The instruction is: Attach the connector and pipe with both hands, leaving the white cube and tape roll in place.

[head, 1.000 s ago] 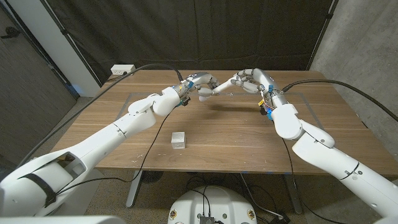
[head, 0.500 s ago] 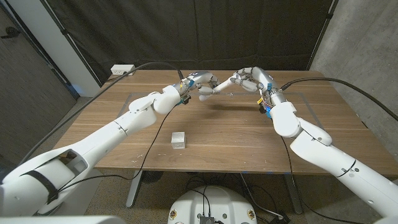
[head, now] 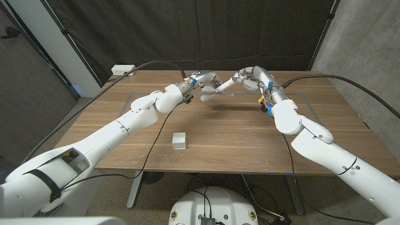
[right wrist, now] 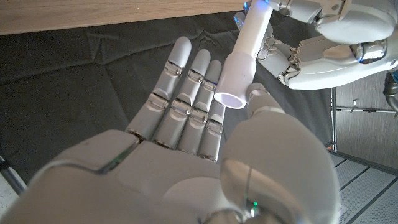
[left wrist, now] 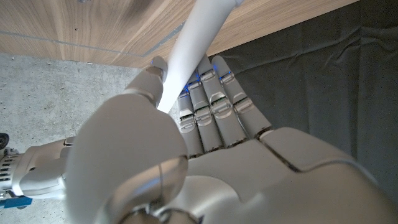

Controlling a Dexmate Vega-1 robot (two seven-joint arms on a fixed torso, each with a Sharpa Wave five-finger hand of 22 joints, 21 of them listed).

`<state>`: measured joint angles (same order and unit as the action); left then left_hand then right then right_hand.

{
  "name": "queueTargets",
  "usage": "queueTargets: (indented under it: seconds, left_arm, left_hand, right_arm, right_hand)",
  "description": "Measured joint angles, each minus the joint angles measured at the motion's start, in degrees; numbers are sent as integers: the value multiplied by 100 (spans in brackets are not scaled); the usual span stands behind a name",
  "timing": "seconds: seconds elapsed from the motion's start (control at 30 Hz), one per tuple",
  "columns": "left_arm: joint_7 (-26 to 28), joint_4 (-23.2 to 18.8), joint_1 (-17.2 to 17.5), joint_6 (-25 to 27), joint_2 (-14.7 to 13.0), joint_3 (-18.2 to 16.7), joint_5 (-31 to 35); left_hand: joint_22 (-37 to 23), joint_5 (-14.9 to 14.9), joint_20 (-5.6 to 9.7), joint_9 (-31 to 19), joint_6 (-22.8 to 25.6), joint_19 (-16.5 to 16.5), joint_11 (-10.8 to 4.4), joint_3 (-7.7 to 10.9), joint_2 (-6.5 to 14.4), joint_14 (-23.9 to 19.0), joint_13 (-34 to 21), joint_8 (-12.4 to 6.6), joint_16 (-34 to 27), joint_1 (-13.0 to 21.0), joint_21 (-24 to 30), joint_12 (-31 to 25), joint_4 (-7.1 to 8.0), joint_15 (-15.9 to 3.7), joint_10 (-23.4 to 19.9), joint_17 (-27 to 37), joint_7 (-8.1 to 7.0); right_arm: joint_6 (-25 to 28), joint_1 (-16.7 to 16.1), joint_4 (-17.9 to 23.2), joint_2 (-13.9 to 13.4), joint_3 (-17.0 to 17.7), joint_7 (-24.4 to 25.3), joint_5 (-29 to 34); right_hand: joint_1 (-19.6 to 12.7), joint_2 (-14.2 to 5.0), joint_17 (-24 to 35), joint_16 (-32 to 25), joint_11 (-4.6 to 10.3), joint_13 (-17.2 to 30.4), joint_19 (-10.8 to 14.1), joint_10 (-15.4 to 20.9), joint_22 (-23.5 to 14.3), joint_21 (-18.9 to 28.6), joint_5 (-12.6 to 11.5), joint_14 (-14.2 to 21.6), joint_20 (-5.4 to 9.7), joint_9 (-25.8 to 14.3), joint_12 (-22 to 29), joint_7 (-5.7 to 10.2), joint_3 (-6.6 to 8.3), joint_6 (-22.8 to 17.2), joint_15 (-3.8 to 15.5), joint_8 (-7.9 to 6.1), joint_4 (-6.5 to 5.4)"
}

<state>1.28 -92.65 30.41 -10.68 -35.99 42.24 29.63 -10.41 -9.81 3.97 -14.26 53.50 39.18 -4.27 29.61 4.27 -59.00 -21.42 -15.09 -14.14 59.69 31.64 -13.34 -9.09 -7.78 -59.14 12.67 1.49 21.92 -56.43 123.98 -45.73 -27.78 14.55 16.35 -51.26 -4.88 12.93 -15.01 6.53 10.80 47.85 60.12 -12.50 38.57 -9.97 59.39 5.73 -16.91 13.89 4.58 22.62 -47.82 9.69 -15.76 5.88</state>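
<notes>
Both hands, left hand [head: 206, 82] and right hand [head: 249, 80], grasp the white pipe [right wrist: 252, 41] with connector [right wrist: 235, 79] at 12 o'clock above table [head: 237, 137] (white cube [head: 180, 140] lies at 6 o'clock, well apart).

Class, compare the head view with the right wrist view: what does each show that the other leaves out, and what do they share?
Head view alone: the white cube lying on the wooden table, a white power strip at the table's far left corner, and both arms reaching in.

Right wrist view alone: the open end of the connector, with the pipe entering its far end.

Both: the right hand and the left hand meeting at the white pipe, above the table, against the dark curtain.
</notes>
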Motion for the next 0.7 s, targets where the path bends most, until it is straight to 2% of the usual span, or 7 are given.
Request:
queueTargets:
  seconds: [0.57,0.7]
  left_arm:
    - [99,-3,60,-24,31,-73,-90]
    - [99,-15,81,-24,37,-82,-90]
  left_hand:
    - [0,-2,0,-19,-9,0,10,0,-1,-9,-27,-53,7,1,1,5,0,9,-9,-3,9]
    - [0,-16,0,-7,-9,0,10,0,-1,-9,-49,-54,18,1,1,-2,0,9,-10,0,9]
  right_arm:
    - [63,37,30,-35,-92,-32,12]
    - [63,37,30,-35,-92,7,15]
  right_hand:
    - [0,0,-16,15,16,-3,-10,50,0,106,-23,41,11,-82,-41,0,-8,1,3,2,-8]
    - [-1,1,-16,93,39,-2,-10,-63,20,132,2,13,11,-44,-134,-1,-64,1,18,99,-64]
